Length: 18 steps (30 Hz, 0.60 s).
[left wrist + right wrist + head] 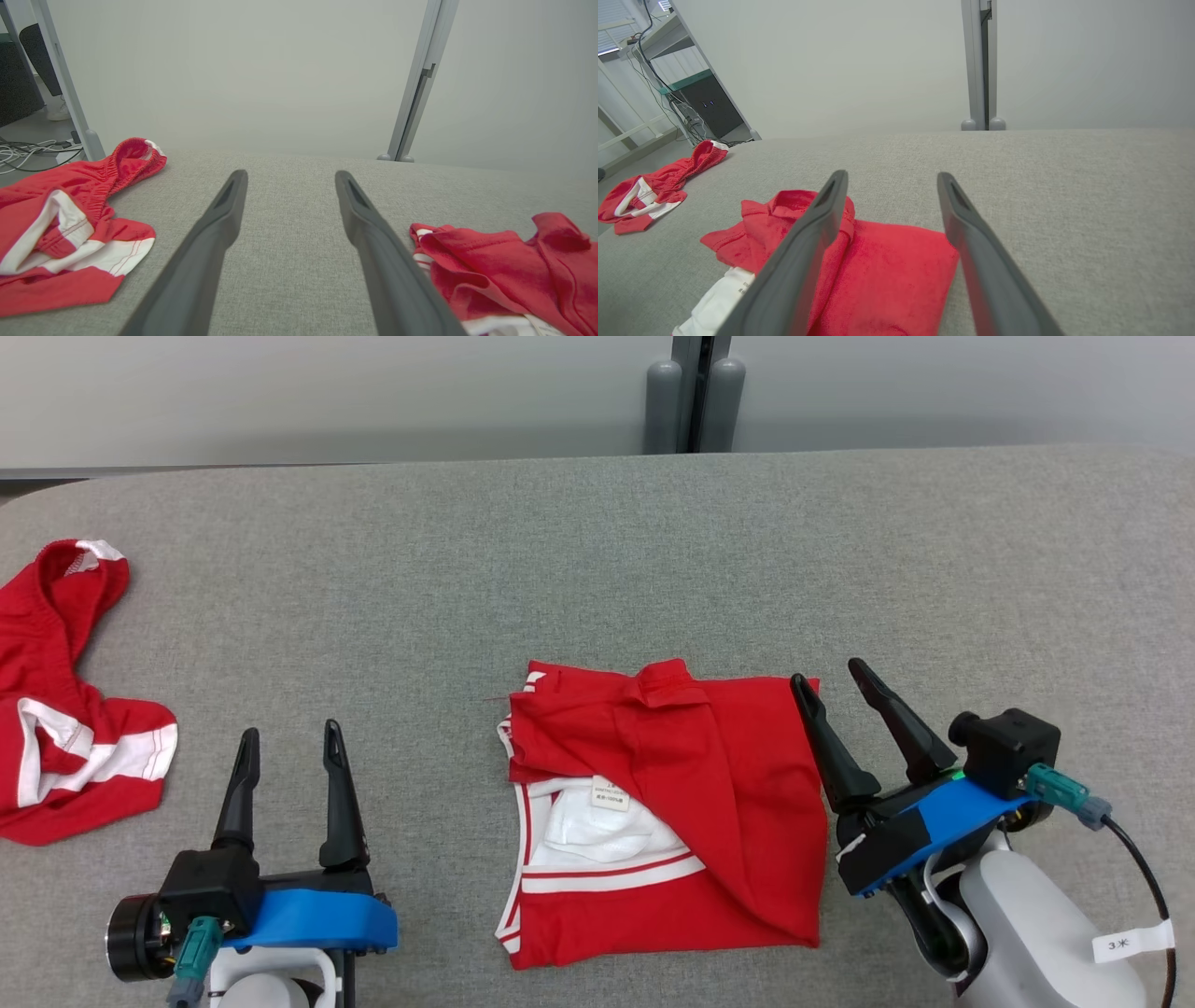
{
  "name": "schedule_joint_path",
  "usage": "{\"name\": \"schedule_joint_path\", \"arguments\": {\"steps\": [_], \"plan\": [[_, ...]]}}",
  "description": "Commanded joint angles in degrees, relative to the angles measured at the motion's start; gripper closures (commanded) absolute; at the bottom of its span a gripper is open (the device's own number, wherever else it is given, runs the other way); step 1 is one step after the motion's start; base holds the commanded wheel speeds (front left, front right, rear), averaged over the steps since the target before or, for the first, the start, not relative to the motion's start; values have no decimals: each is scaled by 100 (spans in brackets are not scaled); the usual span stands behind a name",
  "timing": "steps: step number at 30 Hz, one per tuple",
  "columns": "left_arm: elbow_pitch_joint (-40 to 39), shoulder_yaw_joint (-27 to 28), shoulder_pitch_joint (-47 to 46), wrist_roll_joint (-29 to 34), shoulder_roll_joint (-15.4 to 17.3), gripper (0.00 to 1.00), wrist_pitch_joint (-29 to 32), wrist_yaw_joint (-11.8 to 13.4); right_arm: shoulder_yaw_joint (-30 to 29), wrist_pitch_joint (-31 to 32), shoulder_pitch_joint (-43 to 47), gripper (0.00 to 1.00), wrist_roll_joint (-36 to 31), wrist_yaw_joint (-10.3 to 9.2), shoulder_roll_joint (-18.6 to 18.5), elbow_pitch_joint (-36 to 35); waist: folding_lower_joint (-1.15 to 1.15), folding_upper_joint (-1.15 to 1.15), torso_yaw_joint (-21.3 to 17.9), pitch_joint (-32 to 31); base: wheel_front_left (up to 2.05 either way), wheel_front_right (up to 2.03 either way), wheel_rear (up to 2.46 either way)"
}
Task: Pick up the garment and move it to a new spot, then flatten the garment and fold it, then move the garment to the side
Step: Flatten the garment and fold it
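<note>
A red garment (672, 812) with white trim lies folded into a rough square at the table's near middle, its white lining and label showing on the left half. The same garment shows in the left wrist view (504, 270) and in the right wrist view (878, 270). My right gripper (828, 674) hovers open at the garment's right edge, its left finger over the top right corner. My left gripper (291, 733) stands open over bare table to the garment's left, holding nothing.
A second red and white garment (65, 709) lies crumpled at the table's left edge, seen also at the left (70, 224) (658, 186). The grey cloth-covered table (597, 560) stretches wide behind. A grey post (695, 392) stands past its far edge.
</note>
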Motion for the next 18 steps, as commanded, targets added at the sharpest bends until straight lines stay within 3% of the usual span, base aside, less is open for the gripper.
{"name": "schedule_joint_path", "arguments": {"steps": [1, 18], "plan": [[-7, 27, 10, 42, -3, 0, -25, -21, -17, -17, 84, 0, -9, 3, -11, 22, 0, 0, 4, 0, 0, 0, 0], [117, -97, -205, -8, -4, 0, -25, 26, 783, 224, -440, 0, 330, 3, 143, 813, 0, 0, 219, 112, 0, 0, 0]]}}
